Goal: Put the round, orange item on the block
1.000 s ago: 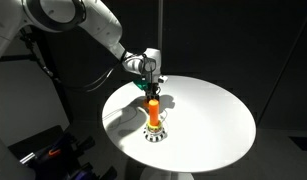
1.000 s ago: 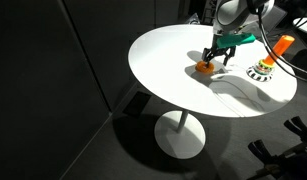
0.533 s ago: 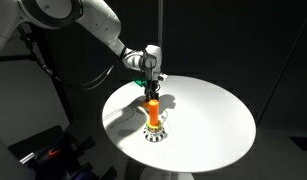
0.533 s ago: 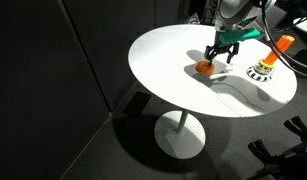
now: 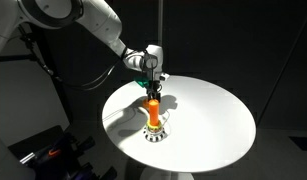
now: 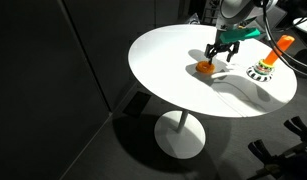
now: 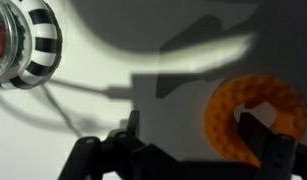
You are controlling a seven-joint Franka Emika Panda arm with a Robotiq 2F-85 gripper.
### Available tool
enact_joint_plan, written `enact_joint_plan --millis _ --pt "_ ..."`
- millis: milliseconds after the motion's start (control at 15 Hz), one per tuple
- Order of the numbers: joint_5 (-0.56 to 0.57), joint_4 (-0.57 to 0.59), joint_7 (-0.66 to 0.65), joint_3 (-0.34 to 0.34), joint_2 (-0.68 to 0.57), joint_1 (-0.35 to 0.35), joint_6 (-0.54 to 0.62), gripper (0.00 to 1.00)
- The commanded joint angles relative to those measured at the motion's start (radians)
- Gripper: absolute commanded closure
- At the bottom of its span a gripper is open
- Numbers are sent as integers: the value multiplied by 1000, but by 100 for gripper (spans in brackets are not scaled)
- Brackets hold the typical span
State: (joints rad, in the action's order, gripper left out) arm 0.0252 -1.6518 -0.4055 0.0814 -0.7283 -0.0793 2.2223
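The round, orange item is a small orange ring lying flat on the white table. In the wrist view the ring fills the lower right. The block has a black-and-white striped rim and an orange upright peg. It stands apart from the ring, and it also shows in an exterior view and at the wrist view's top left. My gripper is open just above the ring. One finger is over the ring's hole, the other beside the ring.
The round white table stands on a single pedestal with a dark floor around it. A thin cable shadow runs over the table by the block. Dark equipment sits low beside the table.
The gripper has shifted very slightly upward over the ring. The ring and the block have not moved.
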Motion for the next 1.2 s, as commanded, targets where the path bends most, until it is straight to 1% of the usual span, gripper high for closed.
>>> enact_joint_plan --millis 0,467,533,867,1133 --pt "-12 -20 26 -1 6 8 43 0" --pt "-15 -34 41 -2 -9 9 87 0" --pt "-15 -36 42 -2 -10 10 86 18" --pt "-16 -37 33 1 -3 8 80 60" --pt "-20 -39 30 2 24 8 68 90"
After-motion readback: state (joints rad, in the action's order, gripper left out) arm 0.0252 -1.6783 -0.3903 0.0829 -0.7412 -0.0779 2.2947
